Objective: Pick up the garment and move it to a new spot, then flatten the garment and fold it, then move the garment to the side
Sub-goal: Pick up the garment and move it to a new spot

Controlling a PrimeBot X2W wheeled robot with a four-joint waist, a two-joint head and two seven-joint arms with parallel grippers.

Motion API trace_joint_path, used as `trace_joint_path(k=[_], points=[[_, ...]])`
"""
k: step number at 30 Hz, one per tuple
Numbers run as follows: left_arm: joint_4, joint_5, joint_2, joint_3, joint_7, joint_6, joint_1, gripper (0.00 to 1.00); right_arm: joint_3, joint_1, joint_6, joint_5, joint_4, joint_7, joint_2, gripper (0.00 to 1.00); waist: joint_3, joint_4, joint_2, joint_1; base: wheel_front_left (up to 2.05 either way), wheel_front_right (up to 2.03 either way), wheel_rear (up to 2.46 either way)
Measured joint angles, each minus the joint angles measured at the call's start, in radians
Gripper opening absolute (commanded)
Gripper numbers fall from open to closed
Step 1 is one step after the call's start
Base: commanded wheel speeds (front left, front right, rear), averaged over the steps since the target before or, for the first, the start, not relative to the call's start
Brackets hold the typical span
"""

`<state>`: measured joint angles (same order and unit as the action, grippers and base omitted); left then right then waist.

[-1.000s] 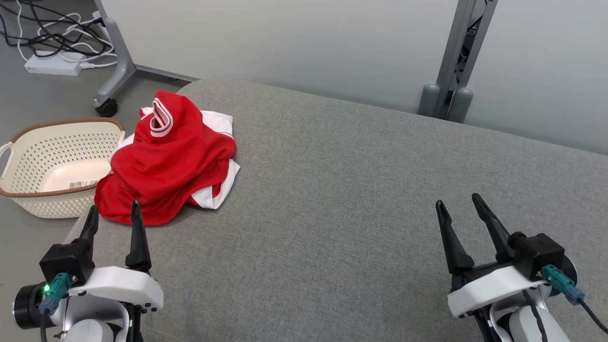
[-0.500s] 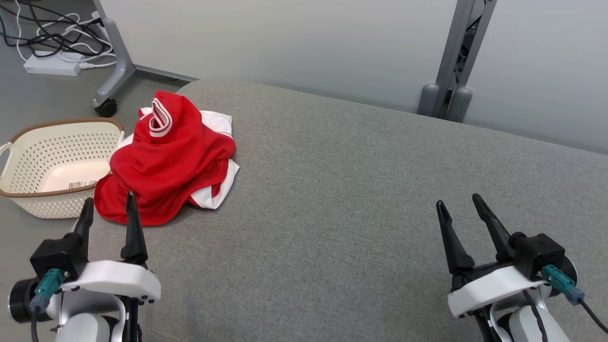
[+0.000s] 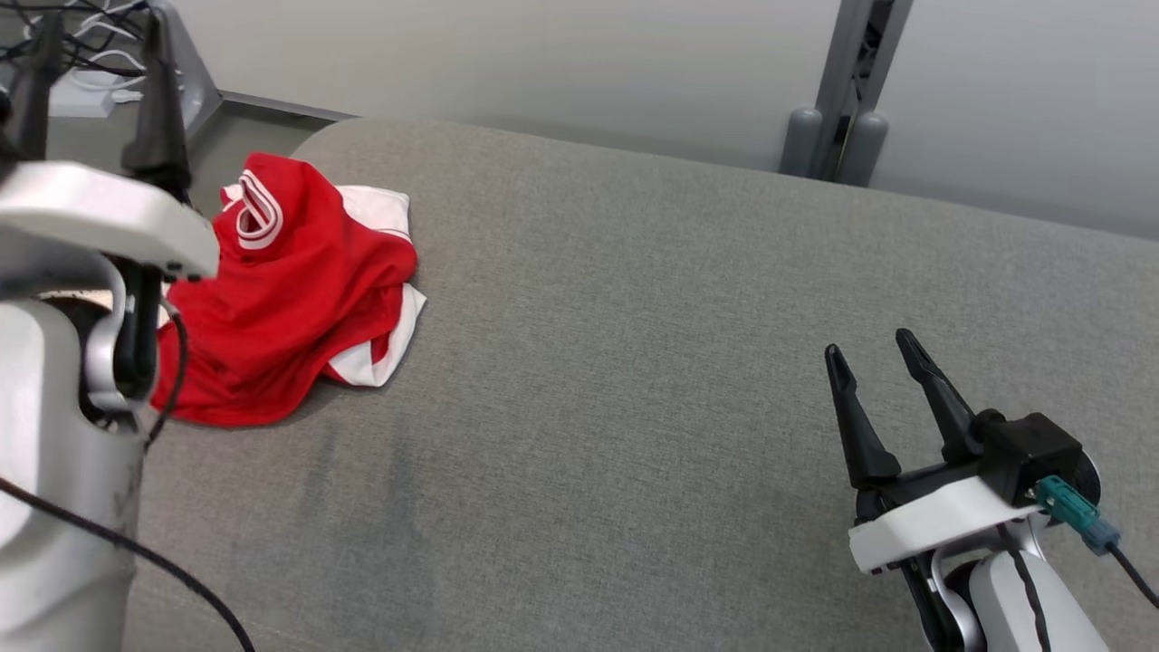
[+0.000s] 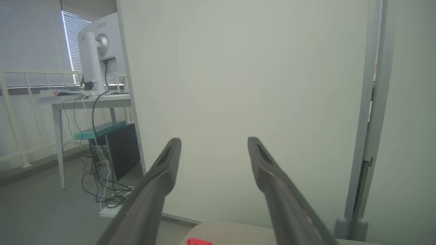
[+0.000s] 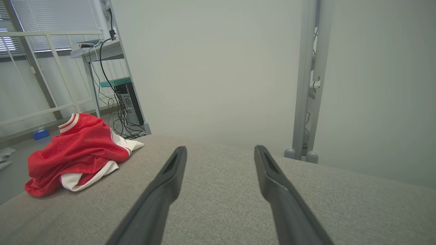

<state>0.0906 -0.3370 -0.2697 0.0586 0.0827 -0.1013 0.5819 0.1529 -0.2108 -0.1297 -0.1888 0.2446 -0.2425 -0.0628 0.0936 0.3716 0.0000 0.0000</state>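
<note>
A crumpled red garment [image 3: 290,299] with white trim lies heaped at the left end of the grey padded surface [image 3: 634,362]; the right wrist view has the garment [image 5: 75,153] at its left. My left gripper [image 3: 95,50] is raised high at the upper left, close to the camera, open and empty, above and to the left of the garment. In the left wrist view its fingers [image 4: 160,183] stand apart against the pale wall, with a sliver of red garment [image 4: 199,241] at the bottom edge. My right gripper [image 3: 874,358] hovers open and empty over the surface's right part, far from the garment.
A pale partition wall [image 3: 543,63] stands behind the surface, with a grey metal post and feet [image 3: 833,127] at the back right. Cables and a white power strip [image 3: 86,91] lie on the floor at the far left. A desk with a monitor [image 4: 92,61] stands beyond.
My left arm has risen sharply, from low beside the garment to high at the upper left. The head camera has shifted, moving the scene left and up. The basket is now hidden behind the arm.
</note>
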Motion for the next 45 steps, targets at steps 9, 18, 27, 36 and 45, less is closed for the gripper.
trace_joint_path(k=[9, 18, 27, 36, 45], points=[[0.38, -0.046, -0.067, -0.003, 0.184, 0.048, 0.199, 1.0, 0.036, -0.053, 0.0, 0.001, -0.034, 0.014, -0.022, 1.0, 0.098, -0.083, 0.0, 0.0, 0.0, 0.0, 0.0], [0.697, -0.097, -0.112, -0.031, 0.224, 0.087, 0.247, 1.0, 0.053, -0.095, 0.0, -0.004, -0.043, 0.014, -0.048, 1.0, 0.211, -0.163, 0.0, 0.0, 0.0, 0.0, 0.0], [0.863, -0.133, -0.168, -0.067, 0.177, 0.121, 0.269, 0.0, 0.069, -0.13, 0.0, -0.008, -0.057, 0.013, -0.065, 1.0, 0.301, -0.214, 0.0, 0.0, 0.0, 0.0, 0.0], [0.86, -0.095, -0.201, -0.052, -0.047, 0.135, 0.334, 0.0, 0.049, -0.127, 0.0, -0.009, -0.047, 0.012, -0.069, 1.0, 0.29, -0.208, 0.0, 0.0, 0.0, 0.0, 0.0], [0.651, -0.042, -0.18, -0.01, -0.265, 0.113, 0.334, 0.0, 0.012, -0.093, 0.0, -0.009, -0.046, 0.003, -0.044, 1.0, 0.196, -0.197, 0.0, 0.0, 0.0, 0.0, 0.0]])
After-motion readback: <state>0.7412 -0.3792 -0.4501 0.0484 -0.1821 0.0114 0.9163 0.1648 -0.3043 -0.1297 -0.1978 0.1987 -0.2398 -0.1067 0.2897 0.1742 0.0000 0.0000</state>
